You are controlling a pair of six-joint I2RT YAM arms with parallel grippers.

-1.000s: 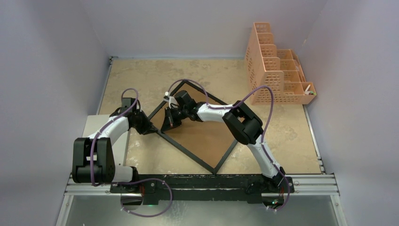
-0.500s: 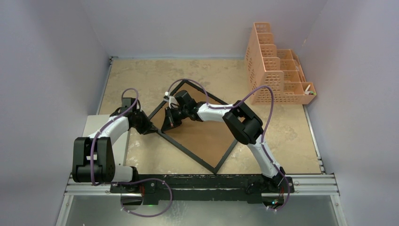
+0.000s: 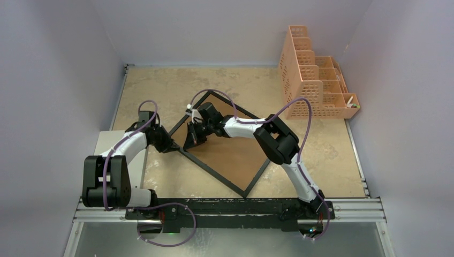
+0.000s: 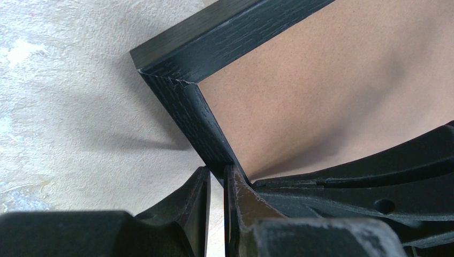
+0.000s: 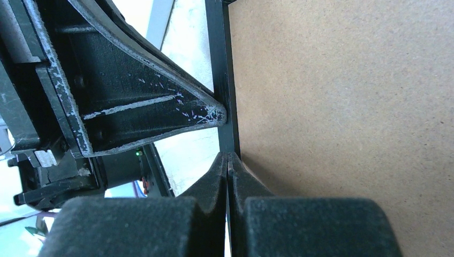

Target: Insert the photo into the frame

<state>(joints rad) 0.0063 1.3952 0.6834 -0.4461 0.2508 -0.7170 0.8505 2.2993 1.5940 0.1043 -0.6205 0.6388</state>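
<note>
Left gripper point(image 4: 216, 184) clamped, right gripper point(image 5: 227, 174) closed.

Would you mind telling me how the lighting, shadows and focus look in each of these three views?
Top view: even, soft light, all sharp, faint shadows beside the frame. Left wrist view: a dark shadow spreads over the table and a soft one dims the backing board; the left pincer is blurred. Right wrist view: overexposed background at left, right pincer out of focus.

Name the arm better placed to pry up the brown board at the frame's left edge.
Right, probably. The right end effector, closed, has its tips at the seam between the frame and the brown board; the left end effector pinches the frame's rail, seemingly steadying it.
</note>
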